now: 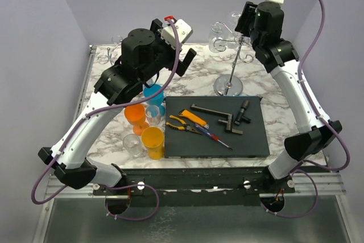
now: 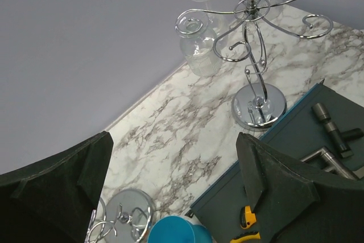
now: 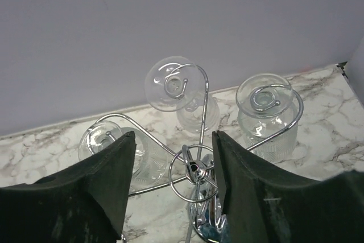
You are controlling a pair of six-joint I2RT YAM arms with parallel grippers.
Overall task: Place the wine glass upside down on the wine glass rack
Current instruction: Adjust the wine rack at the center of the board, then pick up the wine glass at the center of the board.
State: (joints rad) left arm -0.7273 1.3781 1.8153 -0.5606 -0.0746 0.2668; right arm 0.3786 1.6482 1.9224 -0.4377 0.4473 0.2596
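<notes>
The chrome wine glass rack (image 3: 193,170) stands at the back right of the table, its base (image 1: 227,86) on the marble. Three clear wine glasses hang upside down from its hooks: a middle one (image 3: 173,83), a right one (image 3: 267,99) and a left one (image 3: 104,140), also visible as wine glasses (image 1: 219,42) from above. My right gripper (image 3: 173,163) hovers over the rack's hub, open and holding nothing, apart from every glass. My left gripper (image 2: 173,157) is open and empty, high above the table's middle, with the rack (image 2: 250,9) ahead of it.
A dark mat (image 1: 250,140) carries pliers (image 1: 185,120), a screwdriver (image 1: 216,138) and metal tools. Blue (image 1: 152,92), orange (image 1: 135,115) and yellow (image 1: 152,139) cups and clear tumblers stand left of it. A second rack (image 1: 114,49) is at the back left.
</notes>
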